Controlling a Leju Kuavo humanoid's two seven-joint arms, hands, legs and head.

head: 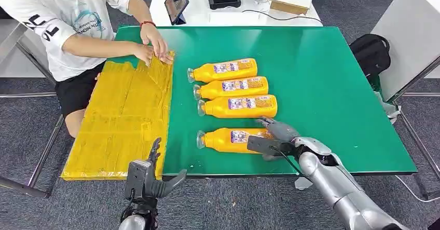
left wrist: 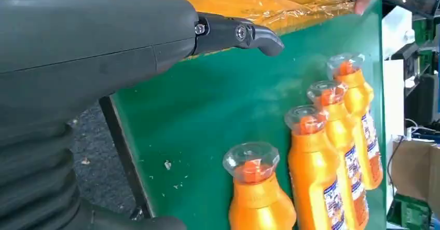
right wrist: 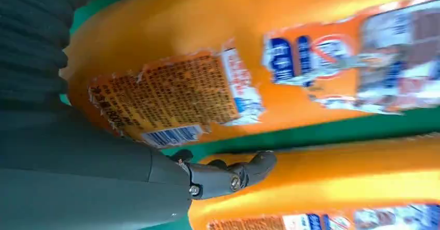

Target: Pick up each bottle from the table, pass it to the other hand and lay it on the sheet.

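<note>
Item: four orange plastic bottles with clear caps, lying in a row mid-table, caps toward the crinkled yellow plastic sheet (head: 122, 118) along the green table's (head: 332, 74) left edge.

Nearest bottle (head: 231, 139): likely rigid, smooth, slippery, moderately heavy if full. Take it round the labelled body.

Your right hand (head: 273, 138) lies over its base end; whether the fingers grip, you cannot tell.

Your left hand (head: 150, 175) is spread, holding nothing, at the near edge.

A person's hands (head: 155, 48) press the sheet's far corner; open room right of the bottles.
</note>
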